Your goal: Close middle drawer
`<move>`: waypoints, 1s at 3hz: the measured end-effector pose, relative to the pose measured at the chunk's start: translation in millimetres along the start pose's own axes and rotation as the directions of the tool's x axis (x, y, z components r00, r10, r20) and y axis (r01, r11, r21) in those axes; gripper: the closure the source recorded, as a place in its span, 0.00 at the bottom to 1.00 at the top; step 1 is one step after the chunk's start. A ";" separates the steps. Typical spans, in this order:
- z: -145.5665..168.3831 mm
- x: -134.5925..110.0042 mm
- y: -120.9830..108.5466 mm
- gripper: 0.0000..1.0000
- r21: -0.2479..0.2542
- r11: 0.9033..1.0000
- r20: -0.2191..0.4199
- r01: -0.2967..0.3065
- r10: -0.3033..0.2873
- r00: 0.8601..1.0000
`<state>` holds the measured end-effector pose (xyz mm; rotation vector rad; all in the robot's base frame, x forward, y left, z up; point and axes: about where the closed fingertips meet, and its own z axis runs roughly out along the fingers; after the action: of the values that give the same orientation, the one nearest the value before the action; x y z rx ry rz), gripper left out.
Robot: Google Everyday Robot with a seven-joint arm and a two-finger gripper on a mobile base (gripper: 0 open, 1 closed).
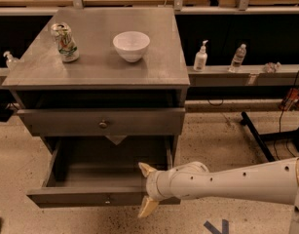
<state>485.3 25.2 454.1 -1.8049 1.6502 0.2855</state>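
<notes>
Middle drawer [85, 198] open; gripper [146, 188] at front panel w/ fingers [148, 206] spread.

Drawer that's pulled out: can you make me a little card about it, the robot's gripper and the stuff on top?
middle drawer: pulled far out, not yet closed
gripper: open, at the right end of the drawer's front panel, one finger above the panel and one below
drawer above: nearly shut
can: upright on the cabinet top, left side
white bowl: on the cabinet top, near the middle
</notes>
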 end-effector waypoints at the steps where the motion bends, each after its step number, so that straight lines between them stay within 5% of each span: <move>1: 12.9 12.4 -10.2 0.24 -0.022 1.000 -0.015 -0.011 0.011 1.000; 2: 21.7 27.7 -31.4 0.35 -0.027 0.999 -0.073 -0.026 0.024 0.997; 3: 23.7 33.9 -41.0 0.35 -0.019 0.999 -0.091 -0.040 0.038 0.995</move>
<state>536.5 11.4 430.0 -1.8267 1.7526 0.2416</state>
